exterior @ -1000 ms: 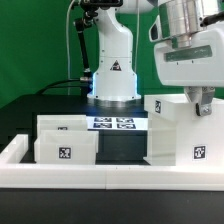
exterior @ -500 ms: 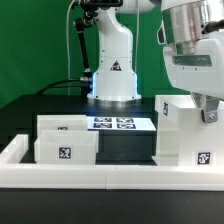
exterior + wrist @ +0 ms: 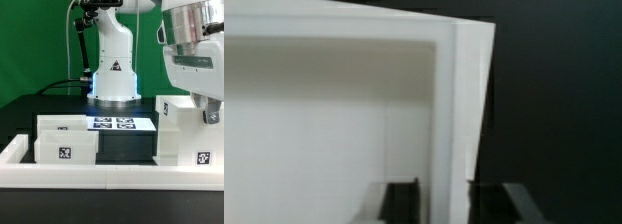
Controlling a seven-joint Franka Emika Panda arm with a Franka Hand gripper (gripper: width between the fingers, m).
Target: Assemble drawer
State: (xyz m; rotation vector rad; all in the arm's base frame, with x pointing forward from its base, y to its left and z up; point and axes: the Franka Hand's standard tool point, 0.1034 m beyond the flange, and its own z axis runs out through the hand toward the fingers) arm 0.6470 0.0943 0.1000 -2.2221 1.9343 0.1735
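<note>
- Right now your claw [image 3: 208, 112] is up at the top edge of the casing [image 3: 182, 135]. That is the tall cube-like part of the drawer, on the exterior view's right of the marker board [image 3: 120, 123].
- From the wrist view, the claw [image 3: 452, 205] has its two dark fingers [image 3: 402, 203] on either side of one thin casing wall [image 3: 455, 120]. They are opening away from it with a small gap showing, so it is letting go of that wall.
- You can see the casing standing upright, with one broad face turned toward the exterior camera. Its foot is hidden behind the rail [image 3: 110, 178].
- Low on that face is a black-and-white square tag [image 3: 203, 157].
- On the exterior view's left of the marker board, the two low boxes rest on the tabletop [image 3: 35, 105].
- You will find the front box [image 3: 48, 150] nearer the camera and the rear box [image 3: 80, 122] just behind it. Both have their long axes running across the view.
- On its camera-side face the front box shows a square tag [image 3: 66, 153].
- Behind the marker board, the robot base [image 3: 113, 85] carries a dark triangular label [image 3: 113, 68], too small to read.
</note>
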